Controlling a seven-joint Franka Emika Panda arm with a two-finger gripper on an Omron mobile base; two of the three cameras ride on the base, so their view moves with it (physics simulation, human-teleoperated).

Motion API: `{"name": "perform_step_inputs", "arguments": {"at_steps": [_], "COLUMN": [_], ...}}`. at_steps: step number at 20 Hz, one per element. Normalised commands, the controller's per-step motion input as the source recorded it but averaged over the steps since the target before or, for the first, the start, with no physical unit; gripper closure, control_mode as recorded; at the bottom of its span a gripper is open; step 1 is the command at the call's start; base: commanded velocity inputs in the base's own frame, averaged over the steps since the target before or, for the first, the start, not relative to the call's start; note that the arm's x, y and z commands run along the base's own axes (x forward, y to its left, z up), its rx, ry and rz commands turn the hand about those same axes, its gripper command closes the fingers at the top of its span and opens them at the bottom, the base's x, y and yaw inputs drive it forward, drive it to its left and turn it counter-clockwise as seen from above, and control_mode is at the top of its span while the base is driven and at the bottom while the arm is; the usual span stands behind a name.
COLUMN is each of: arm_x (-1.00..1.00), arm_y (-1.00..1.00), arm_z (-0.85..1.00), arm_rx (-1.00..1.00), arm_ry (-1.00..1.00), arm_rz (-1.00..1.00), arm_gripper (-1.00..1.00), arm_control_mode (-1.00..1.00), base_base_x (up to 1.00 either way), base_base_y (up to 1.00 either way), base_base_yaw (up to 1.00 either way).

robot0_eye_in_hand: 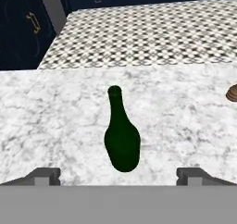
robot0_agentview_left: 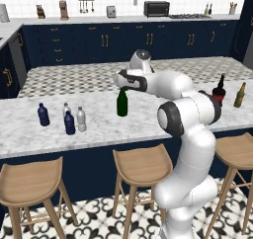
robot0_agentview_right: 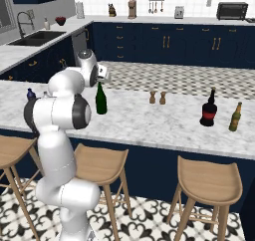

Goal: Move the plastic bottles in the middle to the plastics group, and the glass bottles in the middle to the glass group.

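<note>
We hold our pincer (robot0_eye_in_hand: 118, 176) spread wide above the tall green glass bottle (robot0_eye_in_hand: 121, 137), upright mid-surface (robot0_eye_in_hand: 55, 121), seemingly lined up to straddle its neck for carrying to the glass group (robot0_agentview_left: 228, 92).
</note>
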Motion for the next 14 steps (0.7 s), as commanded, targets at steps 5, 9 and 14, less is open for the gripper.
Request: {"name": "perform_step_inputs", "arguments": {"at_steps": [5,9,14], "arm_x": [0.4,0.49,0.57], "arm_y": [-0.02,0.0,0.01], "arm_z": [-0.29,-0.35,-0.16], "arm_rx": [0.09,0.03,0.0], "arm_ry": [0.09,0.01,0.01], "arm_rz": [0.0,0.0,0.0], "arm_gripper": [-1.0,-1.0,-1.0], "arm_control_mode": [-1.0,-1.0,-1.0], "base_base_x": [0.0,0.0,0.0], "base_base_y": [0.0,0.0,0.0], "base_base_yaw": [0.0,0.0,0.0]}}
